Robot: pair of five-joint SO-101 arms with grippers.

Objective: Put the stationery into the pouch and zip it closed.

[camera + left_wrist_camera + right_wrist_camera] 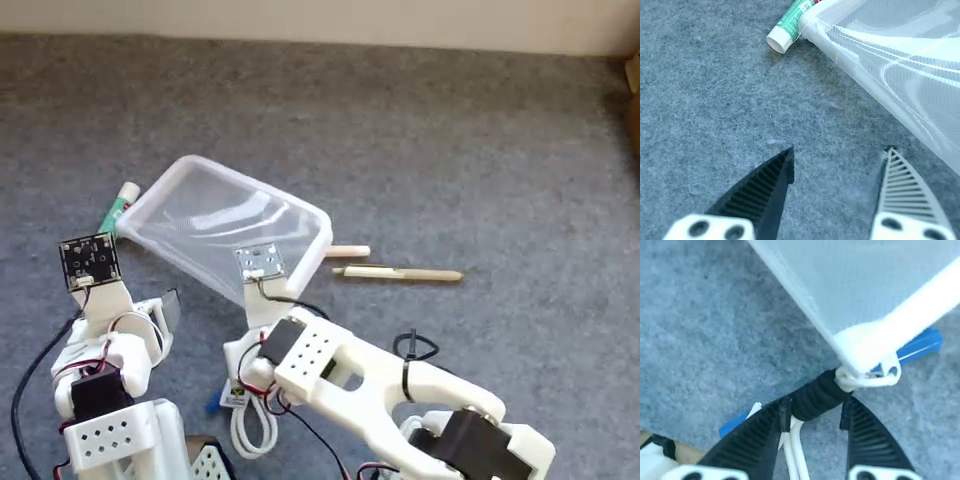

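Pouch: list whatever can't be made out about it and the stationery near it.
- Zip of the pouch, open or shut: high view, the right arm covers that corner; right wrist view, cut off by the edge.
- Glue stick: far end cut off by the edge, left wrist view.
- Blue item: mostly under the white cable, right wrist view; kind unclear.

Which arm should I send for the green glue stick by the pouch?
Left. The left gripper hangs open over the grey carpet near the green-and-white glue stick. The right gripper is shut on the black tie of the white cable, by the translucent mesh pouch's corner.
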